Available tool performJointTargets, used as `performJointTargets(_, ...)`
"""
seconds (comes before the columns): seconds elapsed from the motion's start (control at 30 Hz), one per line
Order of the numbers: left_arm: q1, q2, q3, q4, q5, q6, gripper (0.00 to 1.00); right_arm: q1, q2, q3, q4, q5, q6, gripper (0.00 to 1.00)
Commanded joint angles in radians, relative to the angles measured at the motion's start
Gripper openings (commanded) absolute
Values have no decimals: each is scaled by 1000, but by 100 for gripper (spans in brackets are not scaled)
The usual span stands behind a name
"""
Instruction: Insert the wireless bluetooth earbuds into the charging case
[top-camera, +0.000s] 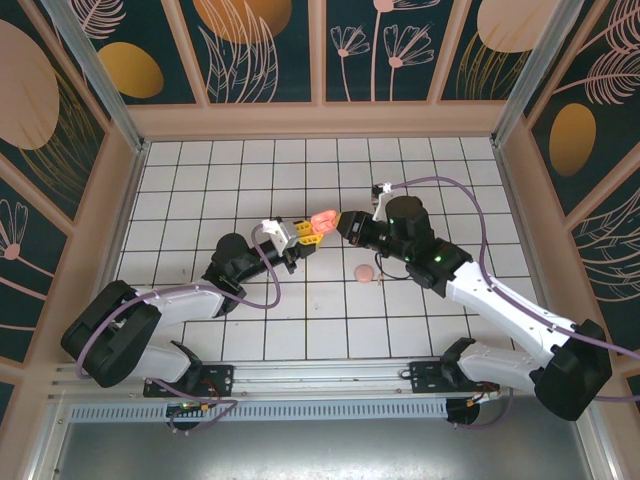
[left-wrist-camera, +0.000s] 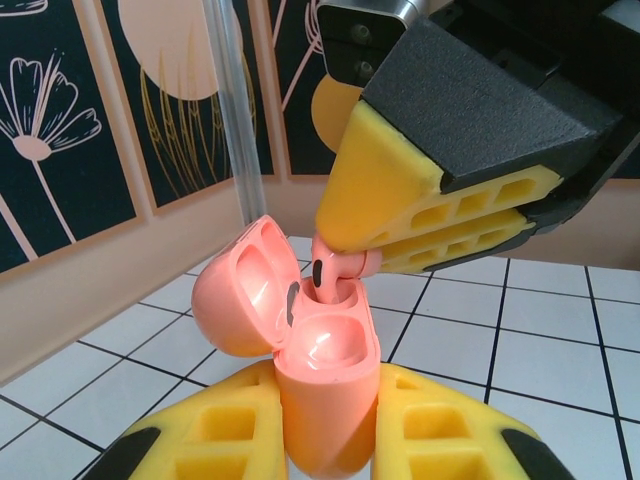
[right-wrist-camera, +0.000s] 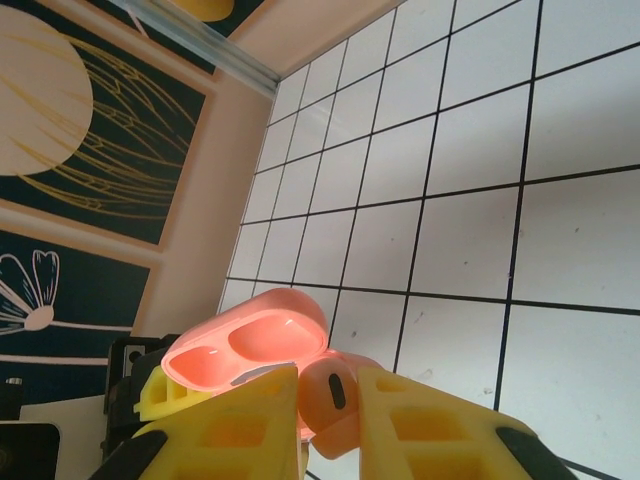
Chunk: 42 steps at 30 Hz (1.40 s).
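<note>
My left gripper (top-camera: 303, 235) is shut on the salmon charging case (left-wrist-camera: 325, 380), held upright above the white tiled floor. The case's lid (left-wrist-camera: 240, 290) is swung open to the left. My right gripper (right-wrist-camera: 328, 385) is shut on one pale pink earbud (right-wrist-camera: 330, 395). In the left wrist view that earbud (left-wrist-camera: 335, 268) hangs from the right gripper's yellow fingers (left-wrist-camera: 400, 190), its stem dipping into the far socket of the case. The near socket (left-wrist-camera: 330, 345) holds nothing. From above, the two grippers meet tip to tip at the glowing case (top-camera: 320, 219).
A pale pink round disc (top-camera: 365, 273) lies on the tiles just below the right gripper. Wooden-framed walls (top-camera: 120, 200) close in the floor on three sides. Purple cables (top-camera: 470, 200) loop over both arms.
</note>
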Motion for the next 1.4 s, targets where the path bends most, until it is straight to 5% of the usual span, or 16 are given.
performJointTargets(0.0, -9, -24, 18, 55, -19, 19, 11, 34, 14, -1, 15, 56, 69, 18)
performJointTargets(0.7, -11, -15, 16, 50, -28, 25, 11, 68, 43, 28, 20, 93, 98, 25)
performJointTargets(1.37, -13, -8, 19, 42, -31, 28, 11, 59, 2, 66, -28, 81, 43, 48)
